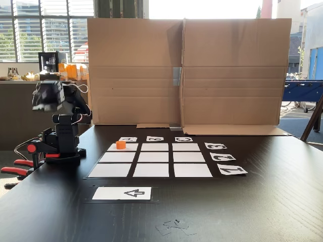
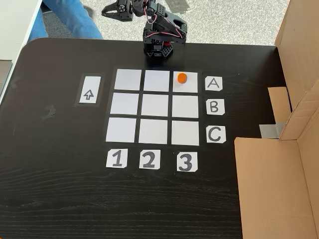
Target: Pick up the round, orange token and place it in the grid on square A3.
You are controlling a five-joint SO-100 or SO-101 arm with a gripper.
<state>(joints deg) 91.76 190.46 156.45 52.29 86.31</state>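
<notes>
My gripper [image 2: 106, 11] hangs released, jaws apart, folded back off the grid [image 2: 156, 107]; the token [image 2: 182, 77] sits well away on square A3 [image 2: 185, 85].

One fixed view looks low across the desk [image 1: 262, 201] toward the cardboard wall [image 1: 184, 70]. The other looks steeply down. Both share the grid [image 1: 151, 157] [image 2: 154, 107].

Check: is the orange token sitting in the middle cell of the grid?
No. In a fixed view the token sits in the corner cell beside label A, above label 3.
</notes>
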